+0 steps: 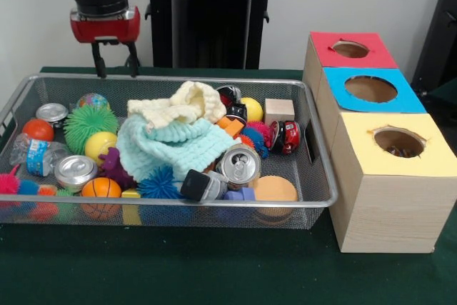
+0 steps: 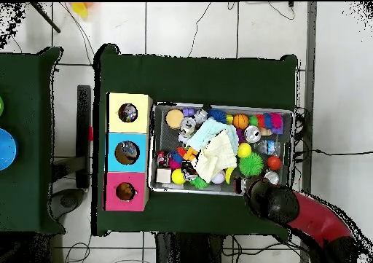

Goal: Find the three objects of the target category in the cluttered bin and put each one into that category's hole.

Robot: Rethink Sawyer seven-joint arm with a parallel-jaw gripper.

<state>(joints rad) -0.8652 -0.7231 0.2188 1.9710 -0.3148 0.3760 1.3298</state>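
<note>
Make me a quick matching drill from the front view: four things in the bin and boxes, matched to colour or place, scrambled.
Things:
1. wooden cube
2. basketball
3. spiky ball
4. middle box

Descriptions:
A. green, toward the bin's left side
B. blue top with a round hole
C. plain block by the bin's far right wall
D. orange with dark lines, at the bin's near edge

Pairs: 1-C, 2-D, 3-A, 4-B

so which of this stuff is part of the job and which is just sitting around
Job:
wire bin
red-topped box
blue-topped box
yellow-topped box
gripper, open above the bin's far rim

Lying about:
black stand
green cloth
</note>
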